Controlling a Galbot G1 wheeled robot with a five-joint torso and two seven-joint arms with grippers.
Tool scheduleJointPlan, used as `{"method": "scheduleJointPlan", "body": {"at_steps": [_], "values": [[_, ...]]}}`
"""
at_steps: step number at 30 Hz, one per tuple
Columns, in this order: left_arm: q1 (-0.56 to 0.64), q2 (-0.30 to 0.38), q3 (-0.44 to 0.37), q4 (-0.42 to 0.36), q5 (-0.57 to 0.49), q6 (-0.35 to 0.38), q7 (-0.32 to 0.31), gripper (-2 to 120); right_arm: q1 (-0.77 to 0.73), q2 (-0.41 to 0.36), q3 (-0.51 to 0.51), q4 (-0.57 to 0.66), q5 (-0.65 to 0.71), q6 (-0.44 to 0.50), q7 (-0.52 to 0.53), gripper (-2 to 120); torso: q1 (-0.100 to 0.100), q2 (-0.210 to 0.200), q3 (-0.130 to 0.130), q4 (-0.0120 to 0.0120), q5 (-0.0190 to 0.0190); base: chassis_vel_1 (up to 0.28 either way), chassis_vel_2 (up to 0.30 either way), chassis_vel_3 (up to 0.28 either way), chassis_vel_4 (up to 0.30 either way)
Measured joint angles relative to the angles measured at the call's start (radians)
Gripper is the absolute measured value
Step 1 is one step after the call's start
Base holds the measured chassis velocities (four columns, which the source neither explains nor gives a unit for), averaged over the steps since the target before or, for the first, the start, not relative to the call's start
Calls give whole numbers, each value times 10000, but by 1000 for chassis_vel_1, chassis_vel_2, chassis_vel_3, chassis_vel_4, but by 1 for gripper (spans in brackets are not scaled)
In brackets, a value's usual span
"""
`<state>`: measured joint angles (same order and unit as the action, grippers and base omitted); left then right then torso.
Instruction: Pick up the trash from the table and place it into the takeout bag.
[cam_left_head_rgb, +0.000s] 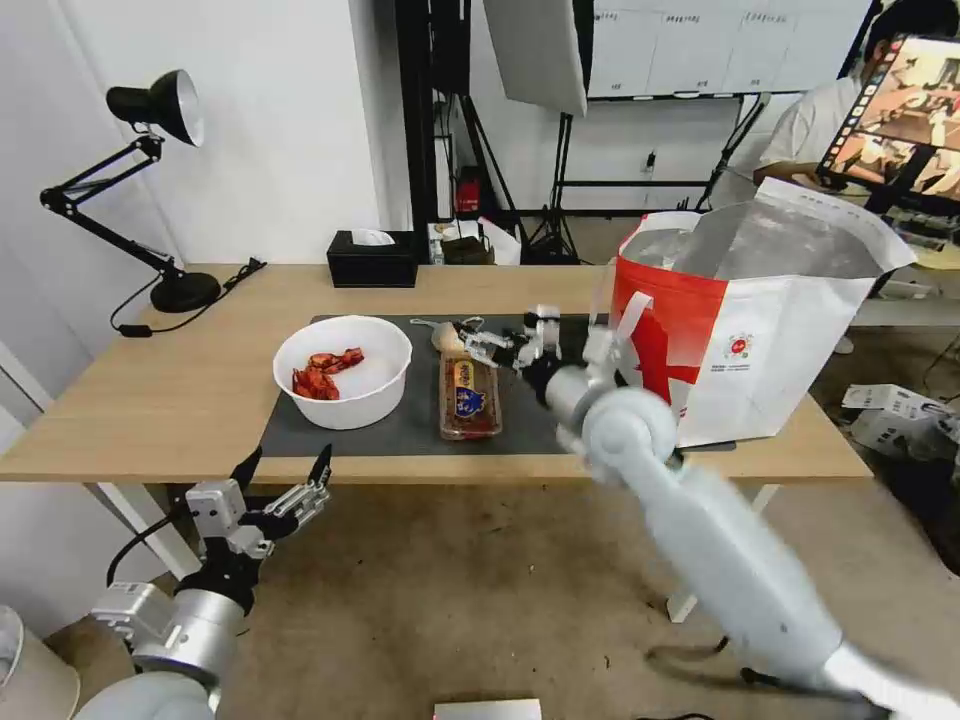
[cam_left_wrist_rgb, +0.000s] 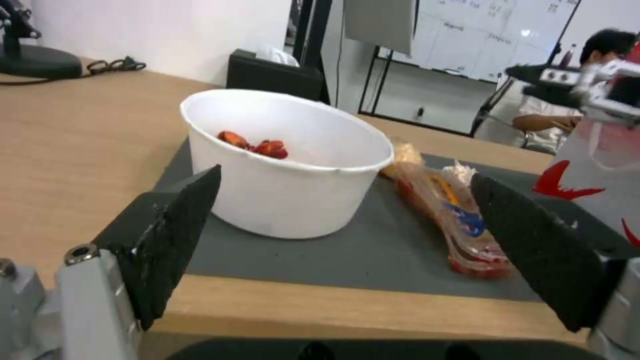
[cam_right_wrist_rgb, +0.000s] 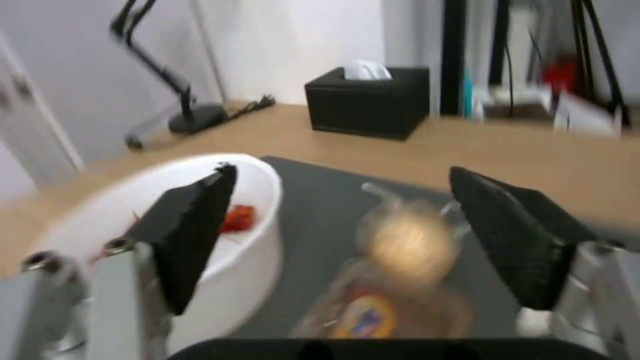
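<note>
So the takeout bag (cam_left_head_rgb: 770, 330) stands open at three o'clock on the table (cam_left_head_rgb: 180, 390), while bowl (cam_left_head_rgb: 343, 370), tray (cam_left_head_rgb: 470, 398) and small knotted bag (cam_left_head_rgb: 450, 337) lie unpacked on the mat. The right gripper (cam_left_head_rgb: 505, 345) hovers wide and empty above that small bag; the left gripper (cam_left_head_rgb: 285, 480) waits wide at seven o'clock.

A plain white wall (cam_left_head_rgb: 290, 120) rises behind a black articulated desk lamp (cam_left_head_rgb: 150, 180). Right of the lamp sits a black square tissue box (cam_left_head_rgb: 372, 260). Beyond it stand black tripod stands (cam_left_head_rgb: 560, 180) and a whiteboard (cam_left_head_rgb: 700, 45). Below, beige floor (cam_left_head_rgb: 450, 580) spreads.
</note>
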<state>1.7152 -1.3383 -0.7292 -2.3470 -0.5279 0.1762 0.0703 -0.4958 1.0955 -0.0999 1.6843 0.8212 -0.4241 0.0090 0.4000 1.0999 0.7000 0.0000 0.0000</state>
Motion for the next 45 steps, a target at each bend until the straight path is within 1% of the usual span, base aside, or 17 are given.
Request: {"method": "scheduleJointPlan", "body": {"at_steps": [1, 4, 6, 8, 10, 12, 13, 16, 20, 21, 22, 24, 25, 27, 28, 33, 45], "values": [[0, 0, 0, 0, 0, 0, 0, 100, 0, 0, 0, 0, 0, 0, 0, 79, 0, 0, 0, 0, 0, 0, 0, 0, 0], [-54, 139, 78, -22, -248, 107, -1, 100, 962, -387, -710, -1196, -882, 599, -1684, 65, 1, 0, 0, -1, 1, 0, 0, 0, 0], [-80, 189, 97, -58, -363, 187, 0, 100, 1166, -407, -890, -1502, -1032, 743, -2013, 61, 1, 0, 1, -1, 2, 0, 0, 0, 0], [-145, 272, 108, -135, -658, 396, -3, 100, 1686, -336, -1383, -2400, -1346, 1349, -2869, 52, 0, 0, 1, -1, 1, 0, 0, 0, 0], [-171, 298, 108, -157, -775, 485, -2, 100, 1834, -287, -1536, -2680, -1423, 1589, -3151, 48, 1, -1, 1, -1, 1, 0, 0, 0, 0], [-342, 397, 156, -226, -1382, 874, -27, 100, 2300, -34, -1922, -3661, -1646, 2159, -4167, 37, 1, -1, 1, 2, 1, 0, 0, 0, 0], [-342, 397, 156, -226, -1382, 874, -27, 100, 2300, -34, -1922, -3661, -1646, 2159, -4167, 37, 1, -1, 1, 2, 1, 0, 0, 0, 0], [-527, 427, 230, -224, -1922, 1258, -53, 100, 2612, 194, -2078, -4401, -2025, 2322, -5118, 26, 1, -1, 1, 1, 0, 0, 0, 0, 0], [-1065, 552, 529, -109, -3904, 1999, -252, 100, 2951, 377, -2447, -5172, -2194, 2420, -5840, 7, 1, -1, 1, 0, 0, 0, 0, 0, 0], [-1065, 552, 529, -109, -3904, 1999, -252, 100, 2951, 377, -2447, -5172, -2194, 2420, -5840, 7, 1, -1, 1, 0, 0, 0, 0, 0, 0], [-1254, 667, 623, -76, -4876, 2222, -456, 100, 3020, 407, -2508, -5303, -2214, 2424, -5909, 2, 1, -1, 0, 0, -1, 0, 0, 0, 0], [-1589, 942, 715, -65, -6780, 2634, -939, 100, 3065, 488, -2543, -5478, -2274, 2425, -5979, 0, 0, -1, 0, 0, -2, 0, 0, 0, 0], [-1589, 942, 715, -65, -6780, 2634, -939, 100, 3065, 488, -2543, -5478, -2274, 2425, -5979, 0, 0, -1, 0, 0, -2, 0, 0, 0, 0], [-2055, 1366, 796, -3, -9308, 2963, -1786, 100, 3111, 717, -2640, -5771, -2413, 2425, -6134, 0, 1, 0, 0, -3, 0, 0, 0, 0, 0], [-2248, 1559, 875, 151, -9913, 2992, -1982, 100, 3122, 815, -2707, -5875, -2500, 2426, -6207, 0, 0, 0, 0, 2, 0, 0, 0, 0, 0], [-2940, 2149, 1359, 905, -10616, 2966, -2160, 100, 3151, 1000, -2791, -6064, -2763, 2424, -6276, 0, 0, 0, 0, 1, -4, 0, 0, 0, 0], [-5184, 2790, 2678, 2896, -10794, 2691, -2369, 100, 3142, 1033, -2614, -6046, -3167, 2404, -5932, 0, 1, -1, 0, 0, 0, 0, 0, 0, 0]]}}
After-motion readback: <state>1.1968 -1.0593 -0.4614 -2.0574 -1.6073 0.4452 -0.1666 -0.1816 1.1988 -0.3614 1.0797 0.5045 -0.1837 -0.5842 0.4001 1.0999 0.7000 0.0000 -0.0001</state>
